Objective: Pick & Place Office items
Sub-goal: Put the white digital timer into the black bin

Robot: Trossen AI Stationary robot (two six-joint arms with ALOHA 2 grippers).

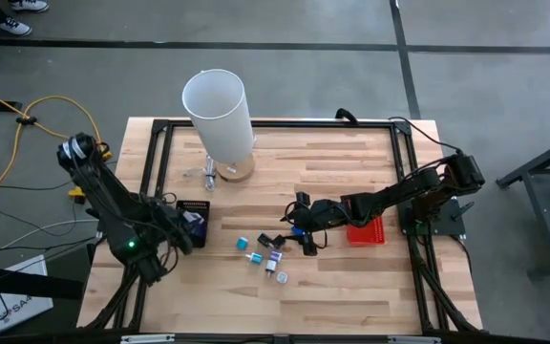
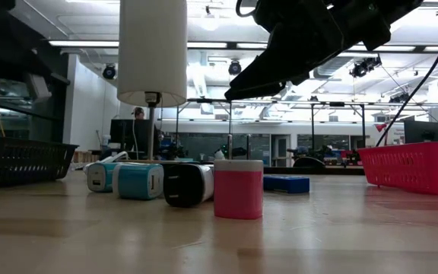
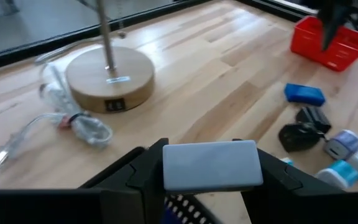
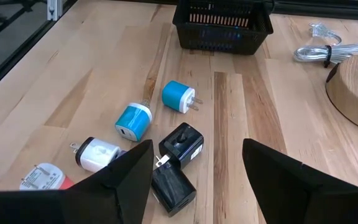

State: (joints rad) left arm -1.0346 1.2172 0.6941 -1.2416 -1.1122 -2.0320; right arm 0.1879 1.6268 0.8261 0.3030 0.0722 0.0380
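Note:
The office items are small plug adapters: a blue one (image 4: 179, 97), a teal-and-white one (image 4: 133, 121), a white one (image 4: 97, 153) and two black ones (image 4: 180, 143), lying loose mid-table. A pink-and-white cylinder (image 2: 238, 189) stands among them and a blue block (image 3: 304, 94) lies nearby. My right gripper (image 4: 197, 168) hovers open just above the black adapters, touching nothing. At the table's left, my left gripper (image 3: 210, 186) is shut on a pale grey-blue block (image 3: 210, 165) over the black mesh basket (image 1: 195, 208). My left gripper pinches the pale grey-blue block by its two short ends (image 3: 170, 167), one finger (image 3: 143, 171) at each end. The block lies level across the gap, lifted clear, with the black basket's mesh (image 3: 185, 210) right beneath it.
A lamp with a tall white shade (image 1: 218, 107) stands on a round wooden base (image 3: 109, 78) at the far middle, its coiled cable (image 3: 73, 121) beside it. The red mesh basket (image 1: 366, 232) sits under my right arm. Bare wood lies toward the near edge.

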